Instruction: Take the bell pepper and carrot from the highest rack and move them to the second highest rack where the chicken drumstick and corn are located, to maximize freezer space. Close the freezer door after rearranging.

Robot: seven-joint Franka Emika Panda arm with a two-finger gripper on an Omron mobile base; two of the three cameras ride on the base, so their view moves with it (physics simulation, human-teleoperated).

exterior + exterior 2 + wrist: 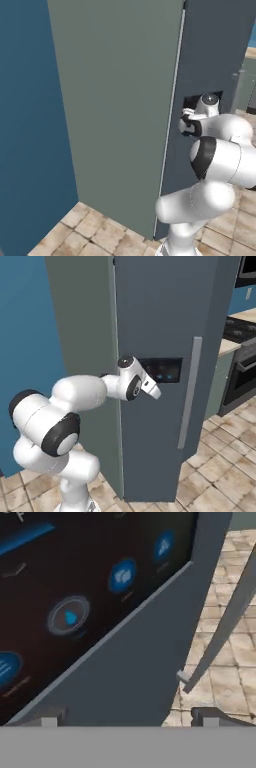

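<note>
Blue kitchen walls [30, 125] and a tan tiled floor [220, 476] frame a tall grey refrigerator [165, 316], its left door partly open; whatever sits on its racks cannot be seen from outside, so the bell pepper and carrot cannot be placed; a dark oven range [242, 376] stands to the fridge's right beside a pale counter edge; the white arm [80, 393] reaches forward from the base toward the door front; a long grey door handle [189, 391] runs vertically just right of a dark dispenser panel [162, 370], whose blue icons glow close up in the hand view; the gripper [129, 718] hovers just before that panel, its two small dark fingertips [50, 718] spread wide apart with nothing between them.
</note>
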